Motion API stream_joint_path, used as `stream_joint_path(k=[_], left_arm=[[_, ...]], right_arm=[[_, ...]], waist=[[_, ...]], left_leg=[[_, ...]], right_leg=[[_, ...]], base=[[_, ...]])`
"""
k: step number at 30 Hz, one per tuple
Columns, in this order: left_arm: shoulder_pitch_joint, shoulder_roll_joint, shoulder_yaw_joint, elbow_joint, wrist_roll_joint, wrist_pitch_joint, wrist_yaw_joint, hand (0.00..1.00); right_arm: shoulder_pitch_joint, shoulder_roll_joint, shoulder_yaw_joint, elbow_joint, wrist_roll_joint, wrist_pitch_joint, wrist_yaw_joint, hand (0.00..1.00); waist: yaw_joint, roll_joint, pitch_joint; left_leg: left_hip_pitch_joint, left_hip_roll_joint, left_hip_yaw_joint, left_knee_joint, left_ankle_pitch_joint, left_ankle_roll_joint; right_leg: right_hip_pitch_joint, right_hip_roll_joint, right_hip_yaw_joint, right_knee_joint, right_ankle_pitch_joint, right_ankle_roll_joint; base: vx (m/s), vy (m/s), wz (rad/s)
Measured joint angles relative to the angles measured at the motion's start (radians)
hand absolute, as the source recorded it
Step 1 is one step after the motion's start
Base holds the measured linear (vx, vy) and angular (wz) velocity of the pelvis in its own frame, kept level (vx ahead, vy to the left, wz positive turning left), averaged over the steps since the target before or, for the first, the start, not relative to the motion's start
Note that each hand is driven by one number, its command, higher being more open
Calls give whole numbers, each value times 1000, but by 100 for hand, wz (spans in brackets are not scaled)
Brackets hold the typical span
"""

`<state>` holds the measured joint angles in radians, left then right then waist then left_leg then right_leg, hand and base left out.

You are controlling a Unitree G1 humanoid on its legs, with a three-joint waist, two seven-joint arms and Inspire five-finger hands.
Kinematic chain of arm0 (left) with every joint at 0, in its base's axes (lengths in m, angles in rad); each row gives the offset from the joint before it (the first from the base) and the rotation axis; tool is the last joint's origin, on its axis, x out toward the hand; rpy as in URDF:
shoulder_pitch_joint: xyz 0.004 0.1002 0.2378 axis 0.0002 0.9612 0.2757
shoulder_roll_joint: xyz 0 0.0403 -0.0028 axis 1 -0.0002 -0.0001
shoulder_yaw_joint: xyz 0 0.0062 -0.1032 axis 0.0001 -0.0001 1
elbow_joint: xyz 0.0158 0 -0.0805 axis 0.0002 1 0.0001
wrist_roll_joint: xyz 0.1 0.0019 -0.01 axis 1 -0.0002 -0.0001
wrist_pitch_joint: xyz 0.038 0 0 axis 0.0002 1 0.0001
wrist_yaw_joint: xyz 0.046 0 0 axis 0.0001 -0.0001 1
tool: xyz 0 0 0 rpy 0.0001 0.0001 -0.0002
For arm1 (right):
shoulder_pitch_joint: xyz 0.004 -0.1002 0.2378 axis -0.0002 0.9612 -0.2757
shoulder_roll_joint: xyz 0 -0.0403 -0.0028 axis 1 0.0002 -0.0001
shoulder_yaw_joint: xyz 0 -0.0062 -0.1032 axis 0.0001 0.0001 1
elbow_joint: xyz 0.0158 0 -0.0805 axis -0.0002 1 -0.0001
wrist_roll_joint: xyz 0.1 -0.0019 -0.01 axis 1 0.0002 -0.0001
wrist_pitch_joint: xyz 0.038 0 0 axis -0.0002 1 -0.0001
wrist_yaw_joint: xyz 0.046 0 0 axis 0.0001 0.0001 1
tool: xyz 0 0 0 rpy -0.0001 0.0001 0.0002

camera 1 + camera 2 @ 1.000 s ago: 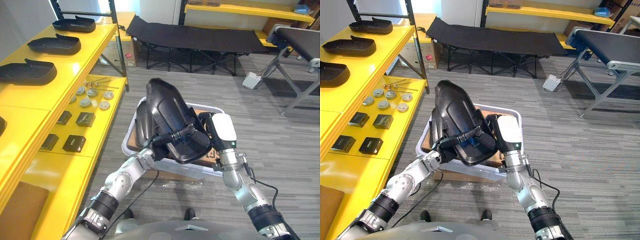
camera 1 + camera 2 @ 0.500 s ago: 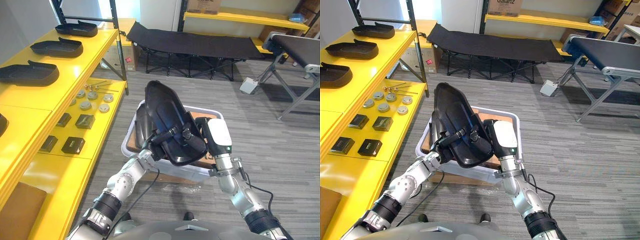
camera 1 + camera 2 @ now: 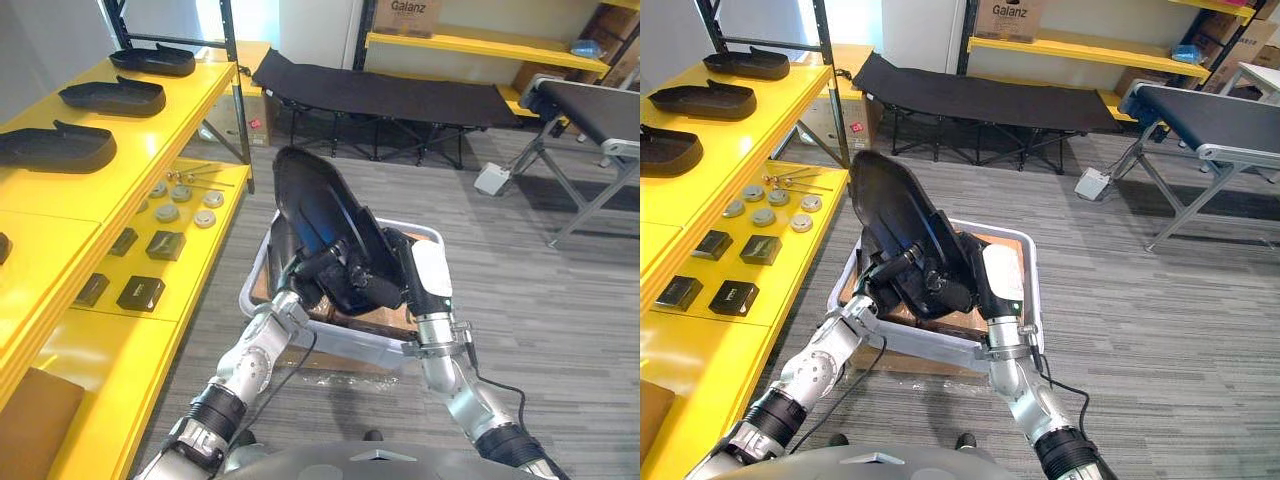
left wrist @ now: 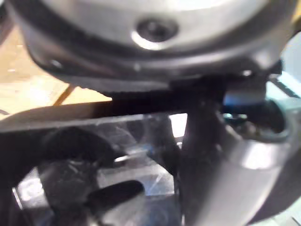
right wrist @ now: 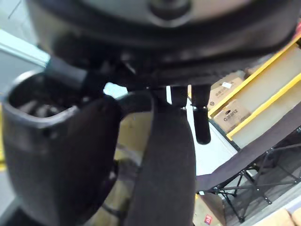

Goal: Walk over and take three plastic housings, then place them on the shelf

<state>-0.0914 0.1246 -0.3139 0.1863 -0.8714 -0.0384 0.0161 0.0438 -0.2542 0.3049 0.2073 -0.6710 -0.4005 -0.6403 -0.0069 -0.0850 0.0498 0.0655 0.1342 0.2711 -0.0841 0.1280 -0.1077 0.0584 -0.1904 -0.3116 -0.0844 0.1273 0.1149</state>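
Observation:
A black plastic housing [image 3: 318, 210] stands tilted above a clear bin [image 3: 335, 338], its pointed end up. My left hand [image 3: 318, 272] comes from the lower left, and its fingers are curled round the housing's lower rim. My right hand [image 3: 428, 282], white-covered on its back, sits against the housing's right side. Another dark housing [image 3: 284, 245] stands in the bin behind the held one. Three more housings [image 3: 55, 147] lie in a row on the yellow shelf [image 3: 160, 125] at the left.
The bin has cardboard boxes in it and stands on a cardboard box on grey floor. The lower yellow shelf [image 3: 200, 250] carries small black boxes [image 3: 141, 292] and metal discs [image 3: 184, 212]. A black folding cot [image 3: 390, 95] stands behind, a conveyor [image 3: 590, 100] at the far right.
My left hand's fingers, straight across the housing a second ago, have curled onto it. The housing now leans further left and sits slightly higher over the bin. The camera has shifted slightly.

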Motion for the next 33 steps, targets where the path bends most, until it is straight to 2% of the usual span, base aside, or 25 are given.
stream_joint_path(k=[2,5,8,10,14,17,19,22,28,33], left_arm=[[39,-11,84,-62,104,-34,23,0],[70,-6,174,-130,221,-53,55,0],[91,11,241,-182,337,-82,113,0],[134,15,303,-232,467,-150,180,0],[185,30,388,-316,675,-248,291,0],[219,35,423,-360,760,-328,329,0],[237,33,427,-383,764,-358,321,0],[309,28,407,-456,760,-372,281,0],[423,-1,351,-475,686,-373,154,0],[427,2,352,-475,678,-372,133,0]], right_arm=[[26,9,-16,-86,42,0,-7,100],[38,25,-71,-148,108,0,-12,100],[49,28,-118,-187,187,0,-19,100],[86,40,-173,-219,258,0,-24,100],[139,75,-248,-227,354,0,-24,100],[184,92,-260,-244,435,0,-2,100],[200,110,-268,-245,483,0,27,100],[246,115,-268,-245,583,6,138,100],[315,116,-241,-244,811,75,344,100],[312,101,-209,-242,864,118,395,100]], waist=[[0,12,-6],[-1,25,-15],[1,32,-19],[-1,38,-21],[-6,49,-28],[-8,63,-36],[-8,70,-39],[-13,76,-40],[-17,93,-31],[2,101,-26]], left_leg=[[7,0,2,0,-2,-3],[15,1,7,0,-11,-5],[15,0,8,0,-18,-14],[15,0,9,0,-20,-15],[15,0,9,0,-23,-14],[16,0,9,0,-29,-17],[16,1,9,0,-30,-17],[16,1,9,0,-33,-16],[16,2,11,0,-37,-18],[17,6,9,1,-43,-22]], right_leg=[[5,1,0,0,-3,-4],[13,1,0,0,-8,-5],[13,0,-1,0,-9,-5],[13,0,-1,0,-11,-8],[12,0,-2,0,-12,-13],[12,0,-2,0,-17,-13],[11,0,-2,0,-18,-13],[11,0,-1,0,-22,-11],[11,2,-1,0,-29,-4],[11,6,-2,0,-31,-7]], base=[[0,0,-2],[0,0,-1],[0,0,0],[0,0,0],[0,0,0],[20,3,-1],[0,0,0],[0,0,0],[0,0,0],[2,0,2]])
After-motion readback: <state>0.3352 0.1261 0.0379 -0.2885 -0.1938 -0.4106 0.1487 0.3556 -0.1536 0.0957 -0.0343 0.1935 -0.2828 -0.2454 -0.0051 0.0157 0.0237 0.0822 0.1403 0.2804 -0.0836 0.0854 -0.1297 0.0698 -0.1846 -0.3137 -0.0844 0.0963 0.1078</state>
